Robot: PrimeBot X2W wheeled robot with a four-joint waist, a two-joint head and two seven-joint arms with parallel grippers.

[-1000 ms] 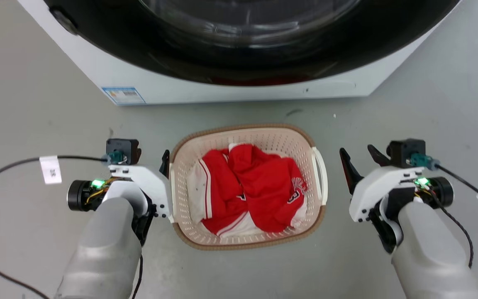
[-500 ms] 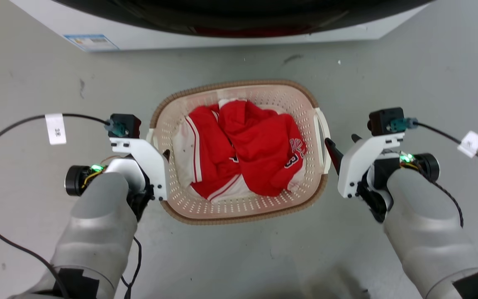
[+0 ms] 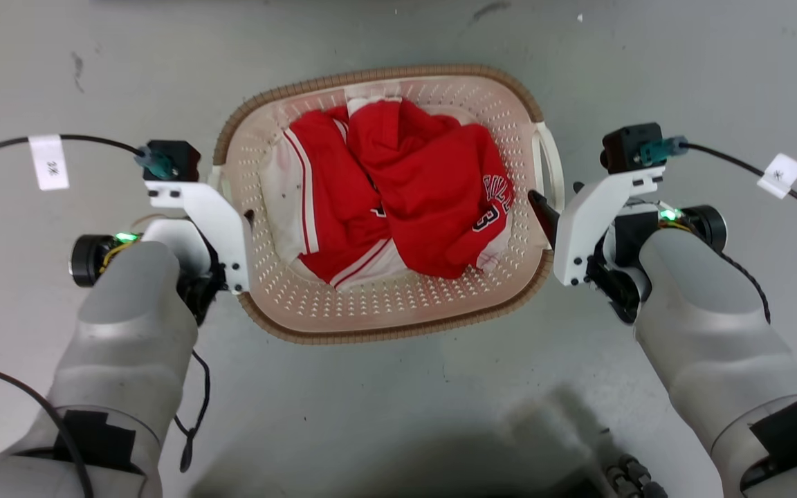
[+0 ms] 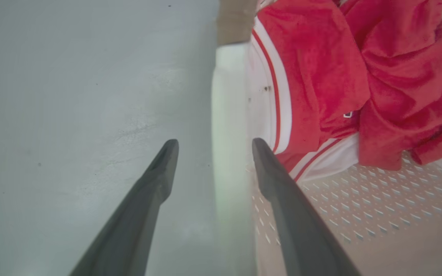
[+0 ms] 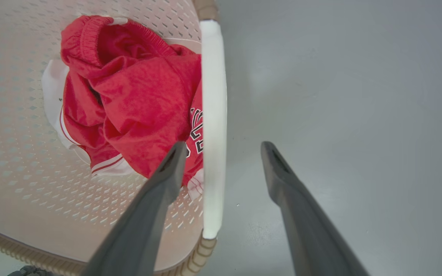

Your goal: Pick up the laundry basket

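- Looking down from the head view, the laundry basket sits on a grey floor between the robot's two arms. It holds crumpled red and white clothes. The left gripper is at the left handle and the right gripper is at the right handle. One gripper per side probably keeps the load level when it is lifted.
- Along the left wrist view, two dark fingers are spread apart across the white handle bar. One is over bare floor outside the basket. The other reaches inside, just beside the clothes. Nothing is pinched yet, and floor shows between the outer finger and the bar.
- Along the right wrist view, the layout is mirrored. The fingers are spread, with one inside the basket near the red cloth and one outside over the floor. The white bar lies between them, not clamped.
- Both grippers seem lined up to close on the handles before any lift.
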